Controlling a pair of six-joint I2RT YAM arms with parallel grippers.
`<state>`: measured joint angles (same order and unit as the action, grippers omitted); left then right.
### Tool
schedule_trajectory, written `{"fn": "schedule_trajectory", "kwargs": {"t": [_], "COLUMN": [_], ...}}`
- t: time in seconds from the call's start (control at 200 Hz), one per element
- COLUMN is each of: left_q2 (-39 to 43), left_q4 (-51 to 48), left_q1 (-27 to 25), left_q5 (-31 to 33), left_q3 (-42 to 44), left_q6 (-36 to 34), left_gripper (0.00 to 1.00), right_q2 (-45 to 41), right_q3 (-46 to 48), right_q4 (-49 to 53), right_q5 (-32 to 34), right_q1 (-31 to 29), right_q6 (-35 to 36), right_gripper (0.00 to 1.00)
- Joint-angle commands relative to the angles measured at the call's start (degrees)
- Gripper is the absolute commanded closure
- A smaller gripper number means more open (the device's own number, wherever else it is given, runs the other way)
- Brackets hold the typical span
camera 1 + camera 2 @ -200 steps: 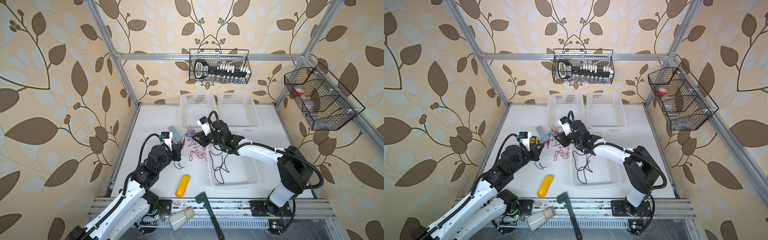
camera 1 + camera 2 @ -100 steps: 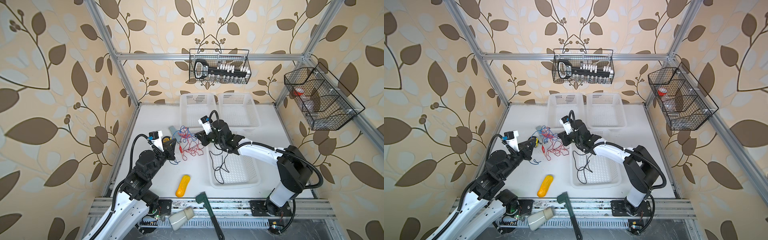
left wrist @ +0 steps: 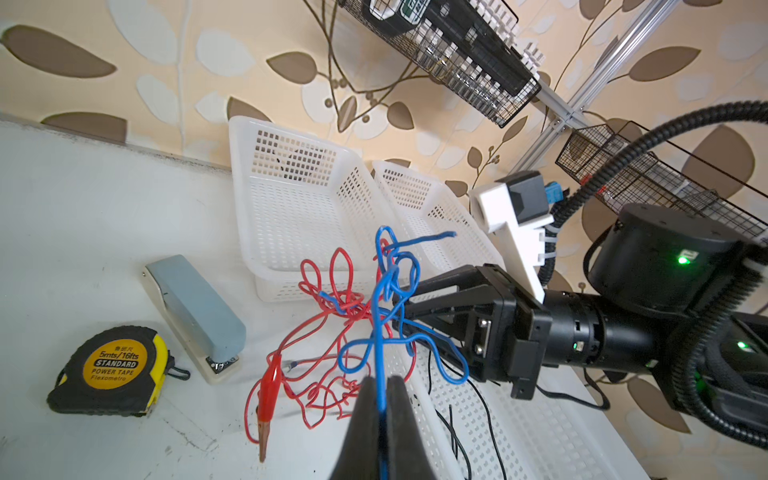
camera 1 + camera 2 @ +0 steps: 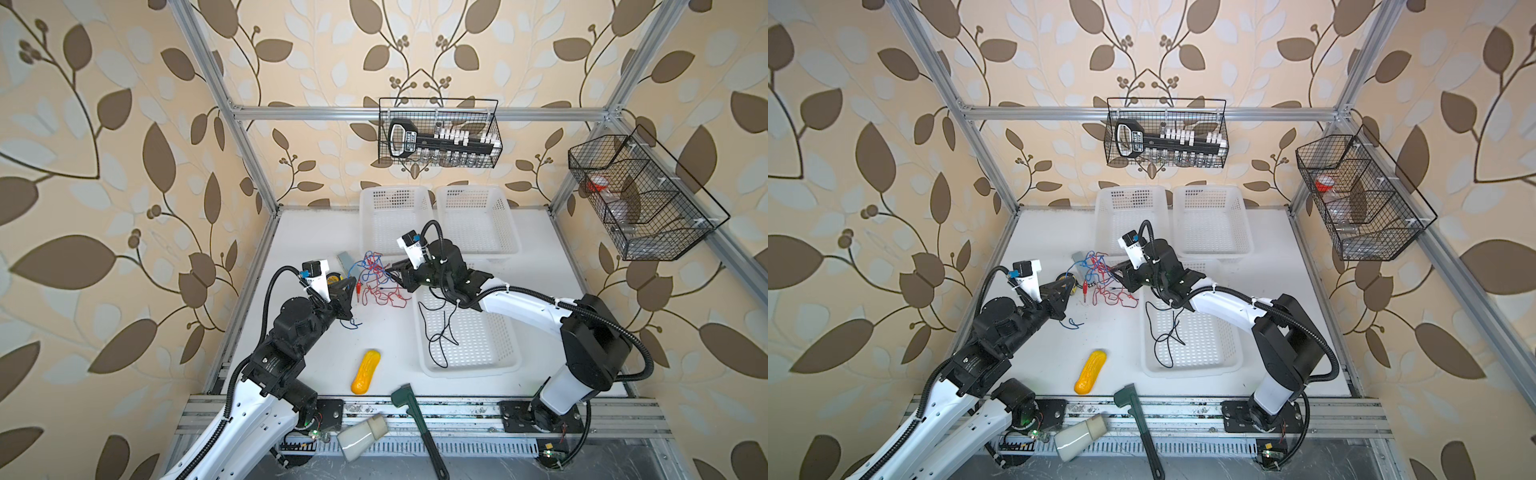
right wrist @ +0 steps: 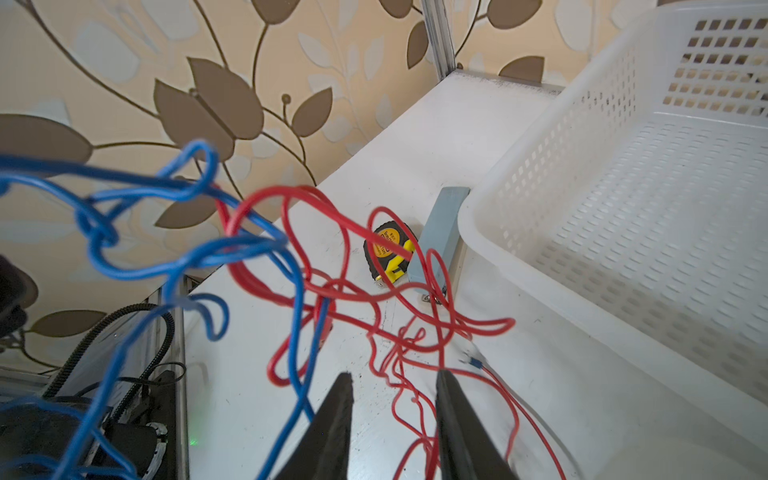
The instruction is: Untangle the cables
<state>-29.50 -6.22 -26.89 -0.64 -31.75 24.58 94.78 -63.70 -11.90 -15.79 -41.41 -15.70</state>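
Observation:
The cables form a red and blue tangle [image 4: 376, 278] [image 4: 1100, 278] held up above the white table between my two grippers. My left gripper [image 3: 380, 378] [image 4: 351, 286] [image 4: 1073, 282] is shut on the blue cable [image 3: 376, 316], which rises taut from its tips into the knot. The red cable [image 3: 316, 324] ends in a red alligator clip [image 3: 270, 382] hanging above the table. My right gripper [image 5: 394, 374] [image 4: 390, 274] [image 4: 1115, 268] is open at the tangle's right side. Red loops [image 5: 332, 291] lie loose between its fingers, and blue strands [image 5: 187, 257] hang in front. A black cable [image 4: 436, 328] [image 4: 1163, 332] trails into the near basket.
A yellow tape measure [image 3: 110, 368] and a grey stapler [image 3: 193, 307] lie left of the tangle. Two white baskets [image 4: 395, 220] [image 4: 478, 220] stand at the back and one [image 4: 469, 336] in front on the right. A yellow object [image 4: 365, 371] and a green tool [image 4: 415, 419] lie near the front edge.
My left arm has moved up with the blue cable. My right gripper's jaws are still part open at the tangle.

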Motion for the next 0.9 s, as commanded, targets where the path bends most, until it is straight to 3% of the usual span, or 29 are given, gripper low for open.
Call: {"fn": "schedule_trajectory", "kwargs": {"t": [0.0, 0.51, 0.895], "left_q2": [-0.11, -1.42, -0.39], "left_q4": [3.23, 4.46, 4.65], "left_q1": [0.59, 0.58, 0.53], "left_q5": [-2.94, -3.36, -4.2], "left_q3": [-1.08, -0.51, -0.46], "left_q6": [-1.72, -1.35, -1.3], "left_gripper": [1.0, 1.0, 1.0], "right_q2": [-1.84, -6.63, -1.17], "right_q3": [0.35, 3.21, -0.55], "right_q4": [-1.04, -1.98, -1.18], "right_q5": [1.44, -1.84, 2.35], "right_q1": [1.19, -0.55, -2.98], "right_q6": [1.03, 0.87, 0.83], "right_gripper": [0.66, 0.7, 0.76]}}
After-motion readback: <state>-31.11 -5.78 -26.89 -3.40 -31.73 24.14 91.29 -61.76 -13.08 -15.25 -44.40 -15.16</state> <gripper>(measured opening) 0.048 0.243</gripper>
